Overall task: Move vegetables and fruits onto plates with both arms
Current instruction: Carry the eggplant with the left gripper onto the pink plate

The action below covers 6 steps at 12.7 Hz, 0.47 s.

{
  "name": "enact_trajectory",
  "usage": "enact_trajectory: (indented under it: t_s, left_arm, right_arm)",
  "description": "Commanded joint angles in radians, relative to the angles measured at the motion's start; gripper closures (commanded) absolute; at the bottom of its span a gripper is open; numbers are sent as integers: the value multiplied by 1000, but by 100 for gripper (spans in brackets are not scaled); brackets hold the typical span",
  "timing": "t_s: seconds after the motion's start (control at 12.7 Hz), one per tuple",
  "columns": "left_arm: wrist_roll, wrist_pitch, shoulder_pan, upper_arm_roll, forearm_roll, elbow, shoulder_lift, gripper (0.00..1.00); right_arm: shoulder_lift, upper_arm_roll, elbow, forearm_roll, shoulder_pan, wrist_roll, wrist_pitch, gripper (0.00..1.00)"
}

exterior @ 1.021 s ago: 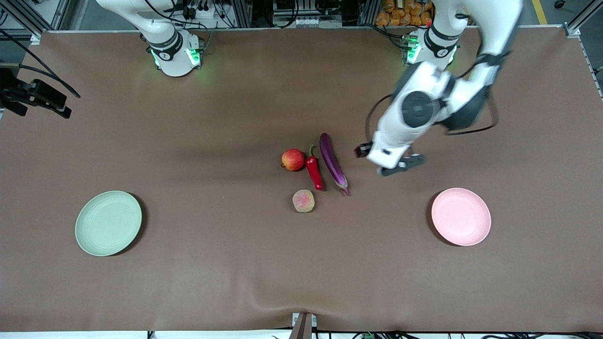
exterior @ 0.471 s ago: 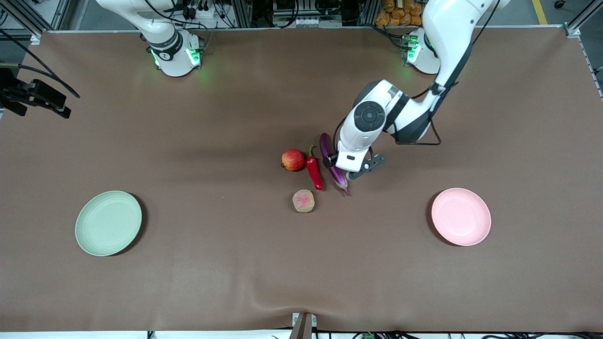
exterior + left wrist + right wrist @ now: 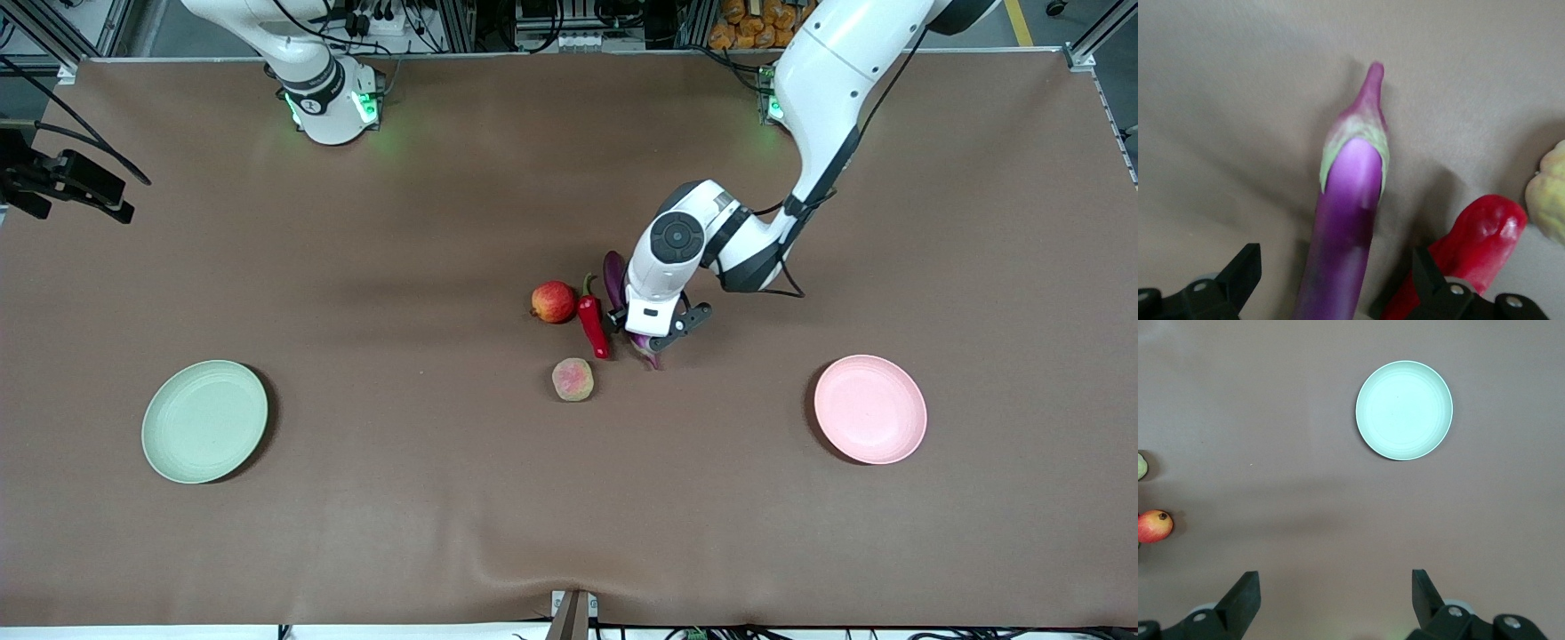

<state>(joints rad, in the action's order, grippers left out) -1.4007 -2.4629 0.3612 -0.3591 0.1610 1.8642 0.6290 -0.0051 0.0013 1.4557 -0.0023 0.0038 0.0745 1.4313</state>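
Front view first: I'm taking the eggplant (image 3: 615,271) as my landmark, lying on the brown table (image 3: 444,533) near its middle. I'm seeing the left gripper (image 3: 647,333) low over the eggplant's body, fingers spread apart, one on each side of it, nothing clamped. Just beside the eggplant, toward the right arm's end of the table, the red chili pepper (image 3: 593,322) is lying nearly parallel to it. The red apple (image 3: 553,301) is sitting just past the chili on that same side. The peach (image 3: 573,380) is resting nearer the front camera than the eggplant, close to the chili's tip. The pale pink plate (image 3: 870,409) is sitting well away from the eggplant toward the left arm's end, and the pale green plate (image 3: 204,421) is well away toward the right arm's end; both are bare. I'm finding the right gripper at the left edge here; the right arm is waiting.

Left wrist view: I'm looking straight along the eggplant (image 3: 1345,227), its green cap and curled stem pointing away from the camera. The left gripper (image 3: 1338,280) is straddling it, fingertips (image 3: 1245,270) wide apart, and I can't tell whether they're touching it. The chili (image 3: 1471,247) is lying close against one finger, and a sliver of the peach (image 3: 1548,200) is showing at the edge.

Right wrist view: the right gripper (image 3: 1335,600) is hanging high over bare table, fingers (image 3: 1241,593) apart and empty. I'm seeing the green plate (image 3: 1404,410) below, and the apple (image 3: 1154,526) at the frame's edge.
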Motion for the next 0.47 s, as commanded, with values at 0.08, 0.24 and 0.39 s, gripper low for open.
enact_trajectory:
  t_s: [0.08, 0.24, 0.39]
  left_arm:
    - [-35, -14, 12, 11, 28, -36, 43, 64]
    - [-30, -30, 12, 12, 28, -42, 52, 100]
    - [-15, -19, -13, 16, 43, -36, 9, 100]
  right_arm:
    - [-18, 9, 15, 18, -18, -1, -2, 0]
    - [-18, 9, 15, 18, -16, -7, -2, 0]
    - [-18, 9, 15, 18, -16, -7, -5, 0]
